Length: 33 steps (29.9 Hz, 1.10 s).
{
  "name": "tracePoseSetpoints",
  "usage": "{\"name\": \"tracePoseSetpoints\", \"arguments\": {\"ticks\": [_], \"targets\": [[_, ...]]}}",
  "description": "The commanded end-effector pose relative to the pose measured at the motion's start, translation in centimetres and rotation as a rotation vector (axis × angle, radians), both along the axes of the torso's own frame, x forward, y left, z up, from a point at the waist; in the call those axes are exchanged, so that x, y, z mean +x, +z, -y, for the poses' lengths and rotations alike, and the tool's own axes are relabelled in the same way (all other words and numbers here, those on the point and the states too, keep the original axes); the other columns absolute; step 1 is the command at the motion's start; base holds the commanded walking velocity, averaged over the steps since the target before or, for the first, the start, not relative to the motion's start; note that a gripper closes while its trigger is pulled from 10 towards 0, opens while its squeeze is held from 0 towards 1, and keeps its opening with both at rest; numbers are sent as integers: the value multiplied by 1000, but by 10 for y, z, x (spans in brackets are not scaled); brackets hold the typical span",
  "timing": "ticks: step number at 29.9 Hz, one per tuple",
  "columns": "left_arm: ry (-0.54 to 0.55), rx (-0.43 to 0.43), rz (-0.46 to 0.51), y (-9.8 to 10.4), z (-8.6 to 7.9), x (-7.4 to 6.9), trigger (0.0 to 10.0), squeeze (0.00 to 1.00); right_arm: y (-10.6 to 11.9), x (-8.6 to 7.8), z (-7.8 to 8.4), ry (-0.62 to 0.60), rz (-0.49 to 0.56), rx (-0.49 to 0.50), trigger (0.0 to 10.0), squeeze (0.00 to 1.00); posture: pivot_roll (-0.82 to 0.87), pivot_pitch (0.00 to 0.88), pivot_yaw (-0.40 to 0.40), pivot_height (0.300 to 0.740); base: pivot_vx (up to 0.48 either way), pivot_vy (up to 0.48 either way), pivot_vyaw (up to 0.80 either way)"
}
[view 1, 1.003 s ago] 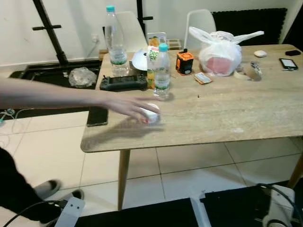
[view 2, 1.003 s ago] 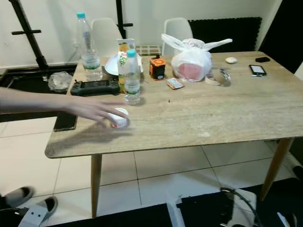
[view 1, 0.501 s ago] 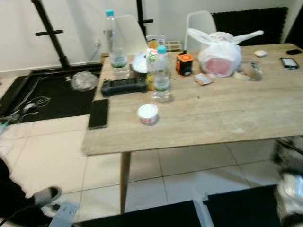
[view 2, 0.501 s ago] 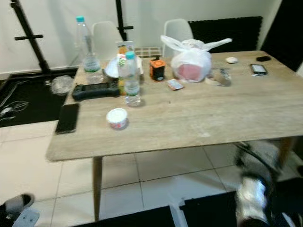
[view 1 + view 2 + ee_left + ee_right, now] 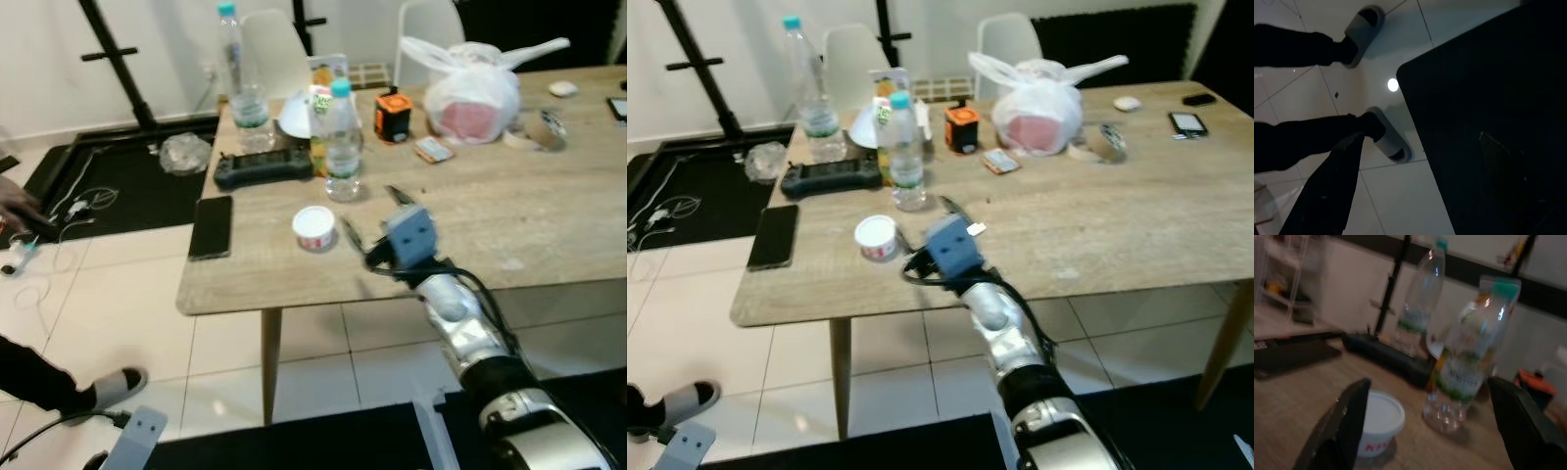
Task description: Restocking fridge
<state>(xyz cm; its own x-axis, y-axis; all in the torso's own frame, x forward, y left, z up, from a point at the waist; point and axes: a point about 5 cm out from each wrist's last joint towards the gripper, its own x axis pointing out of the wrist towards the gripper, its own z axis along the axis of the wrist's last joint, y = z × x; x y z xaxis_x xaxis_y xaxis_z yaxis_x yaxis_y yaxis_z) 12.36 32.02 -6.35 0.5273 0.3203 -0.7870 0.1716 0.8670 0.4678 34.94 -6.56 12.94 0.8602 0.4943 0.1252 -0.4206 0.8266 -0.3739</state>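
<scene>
A small white yogurt cup [image 5: 314,227] with red print stands on the wooden table [image 5: 549,225] near its left front. Just behind it is a small water bottle [image 5: 342,147] with a teal cap. My right gripper [image 5: 372,217] hovers over the table just right of the cup, open, nothing held. In the right wrist view the cup [image 5: 1378,423] sits close to one of the fingers [image 5: 1347,431] and the bottle [image 5: 1469,367] stands further ahead. My left arm hangs idle over the floor.
Behind the cup are a tall bottle [image 5: 235,83], a juice carton [image 5: 323,98] and a black controller [image 5: 263,169], and left of it is a phone [image 5: 211,225]. A white plastic bag [image 5: 480,88] and small items lie further right. A person's legs in slippers [image 5: 1386,139] stand on the tiles at left.
The person's arm let go of the cup and withdrew to the left. My right arm has risen into view and reached over the table towards the cup. The camera shifted slightly.
</scene>
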Motion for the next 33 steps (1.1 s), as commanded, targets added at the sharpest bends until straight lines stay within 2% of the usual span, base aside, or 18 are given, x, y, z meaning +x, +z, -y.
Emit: {"name": "tracePoseSetpoints", "arguments": {"ticks": [1,2,6,12,13,14,18,20,23,25,33], "targets": [[8,16,-11,1,-7,-7,10000,0,-1,1,-26,18,-39,-49,10000,0,238,70,31,706,0,0,0],[8,16,-11,1,-7,-7,10000,0,-1,1,-26,18,-39,-49,10000,0,238,70,31,706,0,0,0],[26,13,3,0,-7,-14,10000,0,-3,4,-53,50,-130,-121,10000,0,281,80,5,706,0,0,0],[32,13,30,2,-8,-15,10000,0,2,10,-68,86,-233,-119,10000,0,341,87,-27,706,0,0,0],[47,15,58,4,-9,-13,10000,0,4,15,-66,53,-300,-95,10000,0,370,92,-42,706,0,0,0],[51,15,64,4,-9,-13,10000,0,4,16,-66,46,-318,-86,10000,0,370,92,-42,706,0,0,0],[60,16,87,5,-9,-14,10000,0,5,22,-59,-16,-354,-90,10000,0,423,102,-67,706,0,0,0],[69,16,100,5,-9,-18,10000,0,3,24,-54,-57,-377,-123,10000,0,443,110,-75,706,0,0,0],[74,16,110,5,-8,-22,10000,0,0,25,-49,-85,-400,-139,10000,0,455,115,-81,706,0,0,0],[81,16,118,5,-7,-27,10000,0,-7,23,-47,-76,-463,-136,10000,0,475,133,-88,706,0,0,0],[72,14,114,5,-5,-38,10000,0,-25,19,-34,-109,-529,-180,10000,0,462,149,-76,706,0,0,0]]}}
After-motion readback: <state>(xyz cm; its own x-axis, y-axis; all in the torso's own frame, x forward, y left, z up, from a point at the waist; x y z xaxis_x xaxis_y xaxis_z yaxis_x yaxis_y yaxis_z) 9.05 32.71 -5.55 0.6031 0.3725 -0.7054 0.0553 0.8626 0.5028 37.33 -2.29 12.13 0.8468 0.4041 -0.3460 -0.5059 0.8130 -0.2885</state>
